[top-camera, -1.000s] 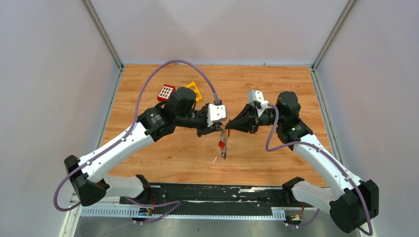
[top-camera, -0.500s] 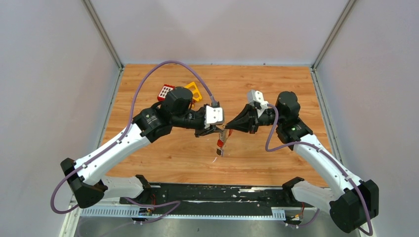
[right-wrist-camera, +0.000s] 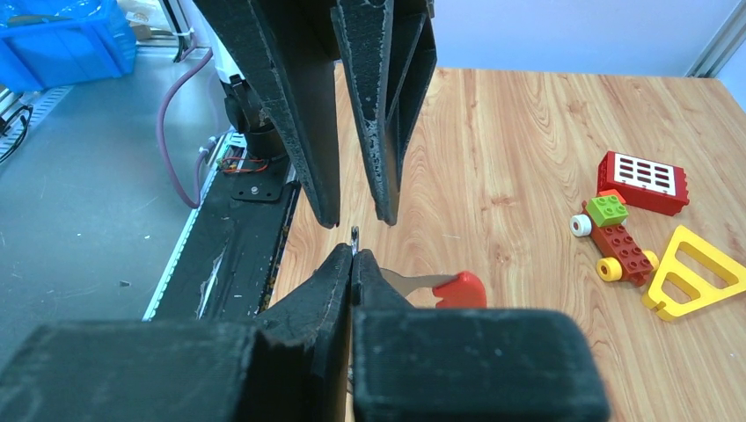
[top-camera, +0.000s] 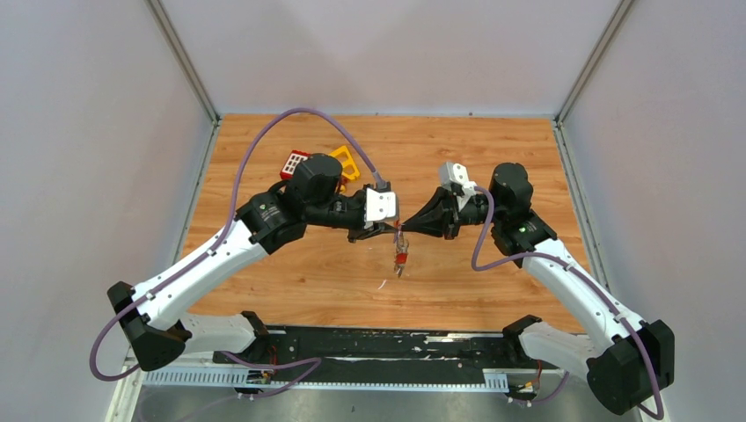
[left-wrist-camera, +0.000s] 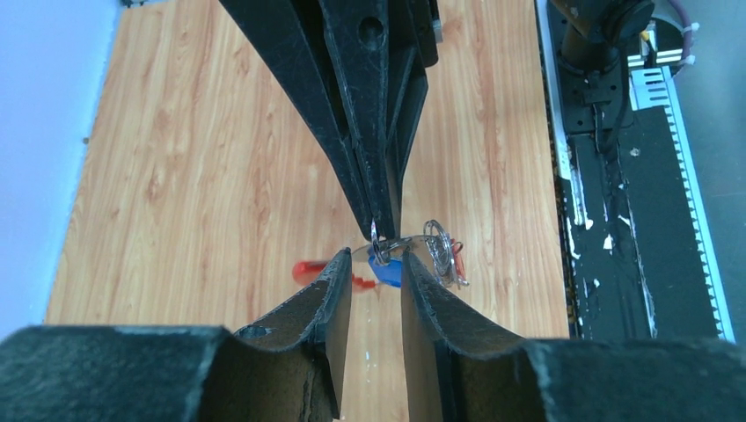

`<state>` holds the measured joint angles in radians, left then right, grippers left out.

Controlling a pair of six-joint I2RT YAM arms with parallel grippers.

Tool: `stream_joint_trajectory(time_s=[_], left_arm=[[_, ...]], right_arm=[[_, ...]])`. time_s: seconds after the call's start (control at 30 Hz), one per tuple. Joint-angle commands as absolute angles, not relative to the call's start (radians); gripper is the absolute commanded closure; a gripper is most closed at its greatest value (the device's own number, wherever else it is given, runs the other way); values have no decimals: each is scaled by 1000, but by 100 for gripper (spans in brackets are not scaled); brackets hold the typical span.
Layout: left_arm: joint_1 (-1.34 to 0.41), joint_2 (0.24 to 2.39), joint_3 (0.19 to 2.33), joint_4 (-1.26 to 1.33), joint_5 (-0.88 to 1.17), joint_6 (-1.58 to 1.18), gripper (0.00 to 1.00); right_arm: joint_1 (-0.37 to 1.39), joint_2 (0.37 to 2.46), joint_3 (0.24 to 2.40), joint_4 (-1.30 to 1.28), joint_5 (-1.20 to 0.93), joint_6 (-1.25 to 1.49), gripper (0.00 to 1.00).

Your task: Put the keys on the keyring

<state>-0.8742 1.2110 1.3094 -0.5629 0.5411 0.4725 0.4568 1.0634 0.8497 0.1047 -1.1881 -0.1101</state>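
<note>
- Left wrist view: right jaws are shut, their tips pinching a thin silver loop of the keyring (left-wrist-camera: 437, 249).
- Left jaws stand narrowly apart, tip to tip with the right jaws. The blue key (left-wrist-camera: 387, 274) sits in the gap, close to one of the fingers (left-wrist-camera: 431, 316). Contact cannot be confirmed, and nothing is clamped.
- Right wrist view: the left jaws show a clear gap. A short bit of metal sticks out of the shut right tips, in line with that gap.
- The red key (right-wrist-camera: 457, 288) hangs just beside the right jaws, blade toward the tips, head outward.
- Top view: both jaws meet over the middle of the surface (top-camera: 493, 149). The keyring and keys hang as one bunch directly below the meeting point.
- Red block (right-wrist-camera: 642, 180), block car (right-wrist-camera: 616, 239) and yellow frame (right-wrist-camera: 695, 268) lie on the surface beyond the left arm, well apart from the keyring.
</note>
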Motion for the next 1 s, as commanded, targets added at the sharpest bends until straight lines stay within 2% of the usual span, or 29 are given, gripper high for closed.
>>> stream_joint_trajectory(time_s=[0.0,0.37,0.6,0.73,0.97], left_arm=[[-869,1214,1297,-495,597,448,67],[-869,1230,1284,-491,596,435,84],[-870,1244,1288,-484,594,411,100],[-869,1267,1325,-494,564,362,100],[-869,1368,1524,-746,434,304,100]], right_arm=[[454,1052,881,129,-1218,-118,100],[454,1046,877,129,-1218,-120,100],[454,1046,875,129,-1209,-121,100],[454,1044,878,88,-1176,-165,99],[454,1009,887,4,-1076,-283,71]])
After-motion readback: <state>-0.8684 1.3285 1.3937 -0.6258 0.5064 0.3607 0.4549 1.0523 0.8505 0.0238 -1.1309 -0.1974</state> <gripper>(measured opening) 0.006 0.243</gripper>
